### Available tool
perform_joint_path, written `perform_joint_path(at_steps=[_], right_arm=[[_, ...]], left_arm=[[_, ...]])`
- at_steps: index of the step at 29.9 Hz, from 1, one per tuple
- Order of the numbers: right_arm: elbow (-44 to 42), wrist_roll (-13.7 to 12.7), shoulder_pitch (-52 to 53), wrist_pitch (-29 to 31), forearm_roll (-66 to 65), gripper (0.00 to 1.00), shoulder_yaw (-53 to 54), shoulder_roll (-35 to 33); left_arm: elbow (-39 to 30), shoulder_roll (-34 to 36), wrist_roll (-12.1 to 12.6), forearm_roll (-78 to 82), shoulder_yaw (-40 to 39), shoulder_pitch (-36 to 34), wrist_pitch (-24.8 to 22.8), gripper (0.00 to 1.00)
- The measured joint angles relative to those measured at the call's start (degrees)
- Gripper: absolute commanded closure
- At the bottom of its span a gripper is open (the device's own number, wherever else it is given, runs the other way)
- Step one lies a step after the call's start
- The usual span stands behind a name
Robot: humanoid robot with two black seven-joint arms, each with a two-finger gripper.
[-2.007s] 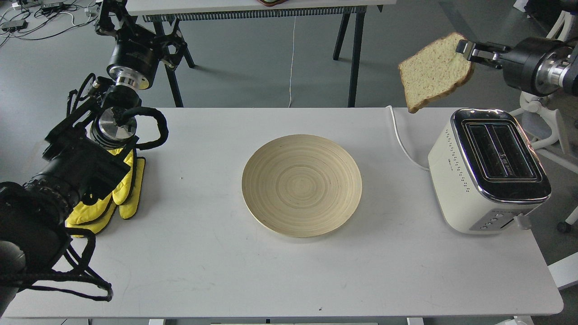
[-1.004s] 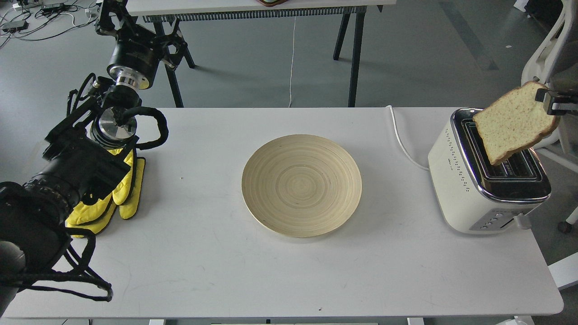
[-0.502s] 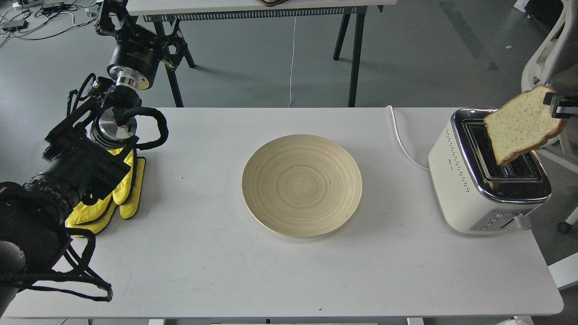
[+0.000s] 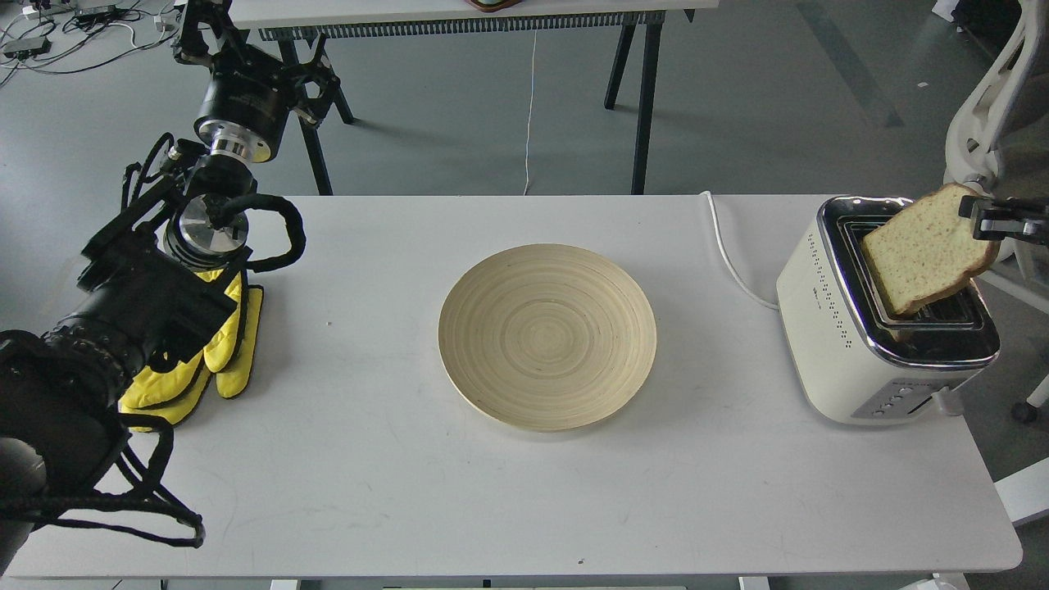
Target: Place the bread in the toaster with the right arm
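The bread (image 4: 922,260), a tan slice with a brown crust, hangs tilted over the chrome top of the cream-white toaster (image 4: 819,328) at the table's right end. Its lower corner dips to the left-hand slot. My right gripper (image 4: 981,221) comes in from the right edge and is shut on the slice's upper right crust; most of that arm is out of view. My left arm lies along the left side, and its gripper (image 4: 197,33) is far back, dark and unclear.
A round wooden plate (image 4: 449,344) sits mid-table. Yellow gloves (image 4: 233,344) lie under my left arm. The toaster's white cord (image 4: 729,262) runs over the table's back edge. A white chair (image 4: 979,123) stands right of the table (image 4: 697,492).
My right gripper has carried the bread from high left of the toaster to over it, then lowered it. Its lower corner now reaches the slot. The left arm has not moved.
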Motion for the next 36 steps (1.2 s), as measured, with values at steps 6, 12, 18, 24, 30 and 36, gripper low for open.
perform_joint_path(at_steps=[6, 12, 18, 24, 30, 36], right_arm=[[-0.1, 0.49, -0.57, -0.18, 0.01, 0.03, 0.97, 1.55], [-0.08, 1.68, -0.57, -1.35, 4.39, 0.03, 4.69, 2.92], [-0.13, 4.8, -0.61, -4.83, 26.75, 0.01, 10.56, 8.16], [-5.03, 10.31, -1.75, -5.4, 50.8, 0.01, 16.79, 17.42], [-18.28, 18.68, -6.94, -4.62, 68.27, 0.01, 25.59, 29.87], [-30.91, 18.82, -16.49, -1.29, 76.1, 0.01, 46.16, 41.98]], left_arm=[[0.0, 0.0, 0.0, 0.0, 0.01, 0.0, 0.0, 0.0], [0.0, 0.0, 0.0, 0.0, 0.01, 0.05, 0.0, 0.0], [0.0, 0.0, 0.06, 0.0, 0.03, 0.06, 0.0, 0.0], [0.0, 0.0, 0.09, 0.0, 0.02, 0.06, 0.0, 0.0], [0.0, -0.01, 0.1, 0.0, -0.01, 0.06, 0.0, 0.0], [0.0, -0.01, 0.1, 0.0, 0.02, 0.05, 0.0, 0.0]])
